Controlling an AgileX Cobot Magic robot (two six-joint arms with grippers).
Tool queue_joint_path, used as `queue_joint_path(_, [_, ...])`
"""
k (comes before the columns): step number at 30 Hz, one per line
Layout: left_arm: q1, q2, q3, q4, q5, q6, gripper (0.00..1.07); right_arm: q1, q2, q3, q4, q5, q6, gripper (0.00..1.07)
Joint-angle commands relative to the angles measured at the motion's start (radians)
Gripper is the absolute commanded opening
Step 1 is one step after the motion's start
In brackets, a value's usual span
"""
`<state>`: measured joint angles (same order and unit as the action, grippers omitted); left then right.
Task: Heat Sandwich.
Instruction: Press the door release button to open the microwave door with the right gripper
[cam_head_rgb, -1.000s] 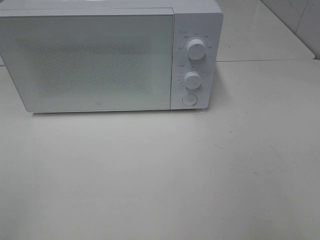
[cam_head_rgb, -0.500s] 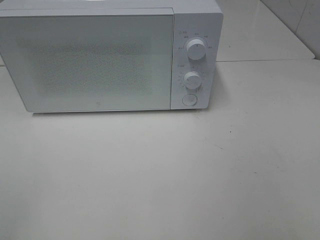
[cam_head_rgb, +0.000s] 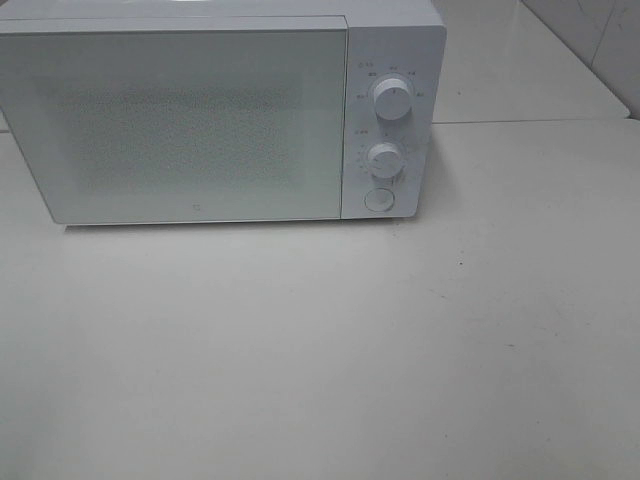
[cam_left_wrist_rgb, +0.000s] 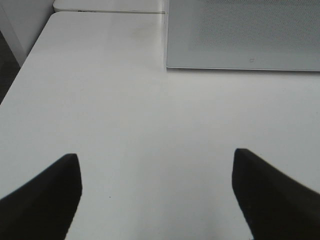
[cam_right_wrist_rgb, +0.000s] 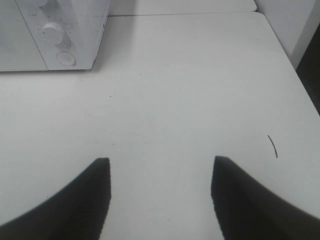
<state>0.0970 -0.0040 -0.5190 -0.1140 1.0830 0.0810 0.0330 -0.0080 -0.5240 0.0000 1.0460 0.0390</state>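
White covers almost the whole scene: a white table and on it a white microwave with its door shut. To the right of the door sit two round knobs and a round button.

The sandwich does not appear in any of the three views. It is not on the visible part of the table. Whether it is behind the frosted door cannot be told, because nothing shows through the door.

The left gripper hangs over bare table in front of the door. Its jaws stand wide apart and there is nothing between them. The right gripper hangs over bare table, with the knob side of the microwave ahead of it. Its jaws are also parted and hold nothing. The position of the sandwich relative to either pair of jaws therefore cannot be given.

As a judgement only, a sandwich is light and soft, and it crushes easily. Its layers can also slide on the filling. The sensible hold would be a gentle one across the two bread faces, near the middle, so that the layers stay together. A hard squeeze would probably dent the bread or push the filling out.
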Motion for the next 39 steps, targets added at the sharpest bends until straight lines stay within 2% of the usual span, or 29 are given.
queue_joint_path(1, [0.002, -0.018, 0.003, 0.0, -0.014, -0.006, 0.78, -0.007, -0.023, 0.011, -0.006, -0.025, -0.013, 0.59])
queue_joint_path(27, [0.002, -0.018, 0.003, 0.0, -0.014, -0.006, 0.78, -0.007, -0.023, 0.006, -0.006, -0.078, -0.027, 0.59])
queue_joint_path(33, [0.002, -0.018, 0.003, 0.0, -0.014, -0.006, 0.78, -0.007, -0.023, 0.018, -0.027, -0.333, -0.027, 0.59])
queue_joint_path(39, [0.002, -0.018, 0.003, 0.0, -0.014, -0.006, 0.78, -0.007, -0.022, 0.064, -0.051, -0.483, -0.026, 0.59])
